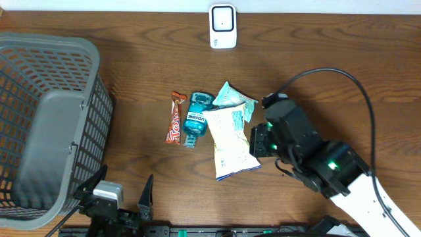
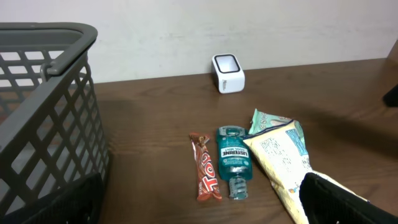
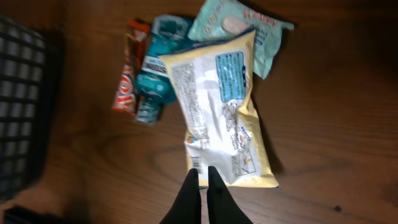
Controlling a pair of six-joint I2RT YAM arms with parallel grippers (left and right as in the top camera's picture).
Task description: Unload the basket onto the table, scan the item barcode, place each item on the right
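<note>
On my left a grey basket (image 1: 46, 118) sits on the table (image 1: 145, 59), and by its near corner the left arm (image 1: 108, 197) hangs with its jaws spread wide, holding nothing. Mid-table I see a red candy bar (image 1: 175, 118), a blue mouthwash bottle (image 1: 196, 120) just beside it, then a yellow snack bag (image 1: 231, 141) lying flat, partly over a teal pouch (image 1: 231, 97); the white scanner (image 1: 223, 26) stands well apart at the far edge. On my right, the right arm (image 1: 309, 155) has its jaws pressed together and empty, tips at the snack bag's edge, though I cannot tell whether they touch it.
</note>
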